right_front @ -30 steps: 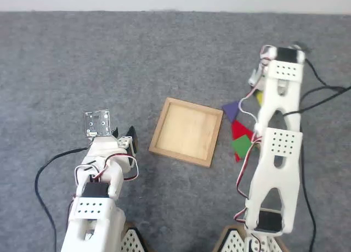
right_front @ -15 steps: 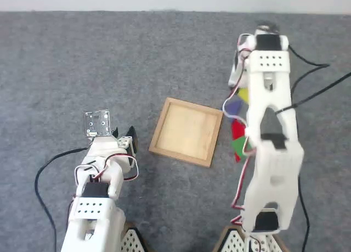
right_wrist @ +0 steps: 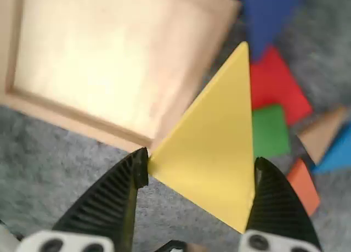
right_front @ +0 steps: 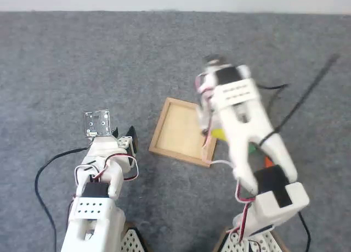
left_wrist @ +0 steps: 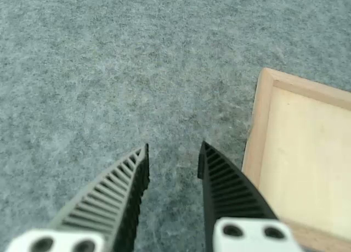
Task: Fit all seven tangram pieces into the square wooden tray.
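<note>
- Tray (right_front: 158, 132): square, raised wooden rim all round, sits slightly rotated on the grey carpet (right_front: 82, 60). The floor is bare wood wherever it shows.
- Right gripper (right_wrist: 200, 167): jaws spread wide and clamped on the yellow triangle (right_wrist: 219, 136). One fingertip (right_wrist: 140, 167) is at a corner of the piece, the other fingertip (right_wrist: 264, 172) is on the opposite long edge.
- Triangle position: over the tray's rim, at the corner on the loose-piece side. Part is over the wood, part over the carpet. Can't tell whether it touches the rim.
- Triangle orientation: lies roughly flat. The long edge faces away from the tray toward the loose pieces and runs roughly along that tray side. The sharp tip points at the blue piece (right_wrist: 269, 16).
- Loose pieces on the carpet just beside that tray side, packed close: blue, red piece (right_wrist: 274, 87), green piece (right_wrist: 270, 131), tan piece (right_wrist: 323, 134), light-blue piece (right_wrist: 335, 156), orange piece (right_wrist: 303, 187). Red and green touch.
- In the high view the right arm (right_front: 236, 98) covers that tray side.
- Left gripper (left_wrist: 173, 153): jaws partly open with a clear gap, holding nothing. It sits over the carpet just beside the tray's opposite rim, not touching it. Open carpet lies beyond it, away from the tray.
</note>
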Tool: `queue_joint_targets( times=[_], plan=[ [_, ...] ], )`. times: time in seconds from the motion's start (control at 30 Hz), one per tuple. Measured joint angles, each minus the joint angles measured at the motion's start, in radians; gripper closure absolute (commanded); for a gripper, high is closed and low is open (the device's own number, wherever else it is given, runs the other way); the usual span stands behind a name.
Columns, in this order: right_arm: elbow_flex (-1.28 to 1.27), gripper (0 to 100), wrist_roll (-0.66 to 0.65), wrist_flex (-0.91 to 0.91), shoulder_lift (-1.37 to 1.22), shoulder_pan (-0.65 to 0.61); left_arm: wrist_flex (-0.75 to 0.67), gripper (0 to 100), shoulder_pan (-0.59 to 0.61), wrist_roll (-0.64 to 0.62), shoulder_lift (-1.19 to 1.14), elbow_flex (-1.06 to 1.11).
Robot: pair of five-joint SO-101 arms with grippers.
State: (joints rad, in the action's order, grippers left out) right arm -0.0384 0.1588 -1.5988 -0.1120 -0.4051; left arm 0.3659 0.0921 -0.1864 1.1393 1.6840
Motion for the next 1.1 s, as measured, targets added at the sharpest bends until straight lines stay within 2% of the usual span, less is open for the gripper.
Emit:
queue_joint_targets(
  times=[0.1,0.2,0.37,0.47,0.63,0.77,0.9,1.1],
  plan=[
    [-0.066,81.5,-0.144,0.06,0.005,-0.095,0.0,85,0.0,0.0,0.0,0.0],
    [-0.094,81.5,-0.345,0.072,0.006,-0.158,0.0,85,0.0,0.0,0.0,0.0],
    [-0.107,81.4,-0.629,0.08,0.006,-0.163,0.0,85,0.0,0.0,0.0,0.0],
    [-0.107,81.5,-0.741,0.104,0.006,-0.17,0.0,85,0.0,0.0,0.0,0.0],
    [-0.11,81.5,-0.806,0.261,0.006,-0.209,0.0,85,0.0,0.0,0.0,0.0],
    [-0.11,81.5,-0.781,0.404,-0.037,-0.209,0.0,85,0.0,0.0,0.0,0.0],
    [-0.077,81.5,-0.698,0.419,-0.157,-0.207,0.0,85,0.0,0.0,0.0,0.0],
    [0.035,81.2,-0.69,0.405,-0.25,-0.206,0.0,85,0.0,0.0,0.0,0.0]
  ],
)
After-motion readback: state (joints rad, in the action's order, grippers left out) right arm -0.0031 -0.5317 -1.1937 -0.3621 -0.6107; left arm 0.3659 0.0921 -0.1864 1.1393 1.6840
